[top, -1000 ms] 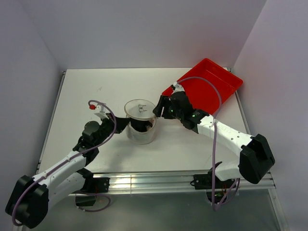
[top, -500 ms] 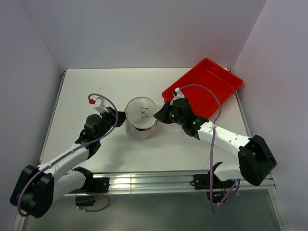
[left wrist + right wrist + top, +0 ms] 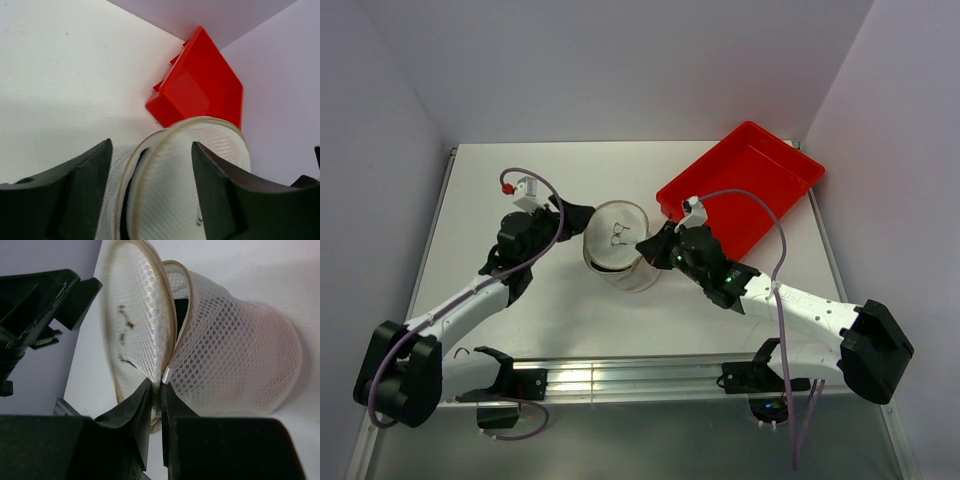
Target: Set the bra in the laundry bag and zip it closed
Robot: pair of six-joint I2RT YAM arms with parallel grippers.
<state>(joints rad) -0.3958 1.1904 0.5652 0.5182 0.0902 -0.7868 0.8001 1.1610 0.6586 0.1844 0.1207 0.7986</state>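
The laundry bag (image 3: 623,262) stands on the table, its round lid (image 3: 617,231) with the dark squiggle facing up and left. Dark cloth, the bra (image 3: 610,267), shows inside through the mesh and through the gap at the rim (image 3: 181,307). My right gripper (image 3: 654,250) is shut on the bag's zipper (image 3: 166,375), where lid (image 3: 135,325) and mesh wall (image 3: 240,365) meet. My left gripper (image 3: 582,214) stands open at the bag's left. In its wrist view the bag (image 3: 195,170) fills the space between its fingers (image 3: 75,195) without touching them.
A red plastic tray (image 3: 745,185) sits at the back right, just behind the bag; it also shows in the left wrist view as the tray (image 3: 200,90). The walls stand close on the left, back and right of the white table (image 3: 520,190).
The lid came down onto the bag. My right gripper closed on the zipper. My left gripper opened and moved toward the back of the table.
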